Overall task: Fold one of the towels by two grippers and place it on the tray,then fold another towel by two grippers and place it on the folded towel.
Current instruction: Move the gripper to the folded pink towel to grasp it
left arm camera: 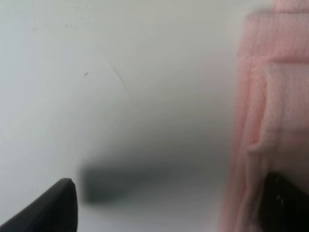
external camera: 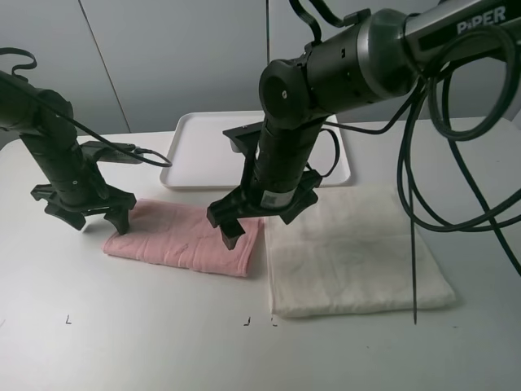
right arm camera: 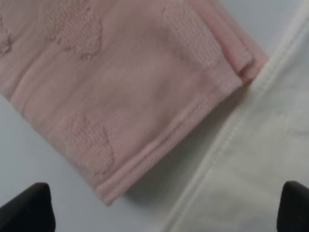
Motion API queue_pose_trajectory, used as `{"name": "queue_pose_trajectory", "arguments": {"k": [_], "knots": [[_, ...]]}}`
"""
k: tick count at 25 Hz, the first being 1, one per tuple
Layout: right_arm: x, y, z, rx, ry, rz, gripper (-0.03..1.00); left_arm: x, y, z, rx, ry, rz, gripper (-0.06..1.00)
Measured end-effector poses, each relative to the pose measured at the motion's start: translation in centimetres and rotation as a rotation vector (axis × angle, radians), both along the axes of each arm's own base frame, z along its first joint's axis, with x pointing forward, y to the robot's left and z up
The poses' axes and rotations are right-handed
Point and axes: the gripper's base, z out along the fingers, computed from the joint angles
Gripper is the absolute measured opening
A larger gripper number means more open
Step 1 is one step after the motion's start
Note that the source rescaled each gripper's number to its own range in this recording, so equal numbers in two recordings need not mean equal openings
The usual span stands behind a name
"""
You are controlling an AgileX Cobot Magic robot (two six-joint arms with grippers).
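A pink towel, folded into a long strip, lies on the table left of centre. A larger white towel lies flat to its right, almost touching it. The white tray stands empty behind them. My left gripper is open at the pink towel's left end, one finger over the towel edge and one over bare table. My right gripper is open above the pink towel's right end, straddling the seam with the white towel. Neither holds anything.
The table is white, with small black corner marks near the front. Black cables from the right arm hang over the white towel's right part. A grey wall stands behind the tray.
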Motion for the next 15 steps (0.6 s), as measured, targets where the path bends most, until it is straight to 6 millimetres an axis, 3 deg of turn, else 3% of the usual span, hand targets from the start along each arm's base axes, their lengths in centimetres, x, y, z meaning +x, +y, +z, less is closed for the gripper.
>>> {"name": "queue_pose_trajectory", "arguments": {"k": [15], "knots": [[0.2, 1.8, -3.0, 0.092, 0.114, -0.087, 1.0, -0.8, 1.4, 0.5, 0.062, 0.051, -0.011, 0.96]]}}
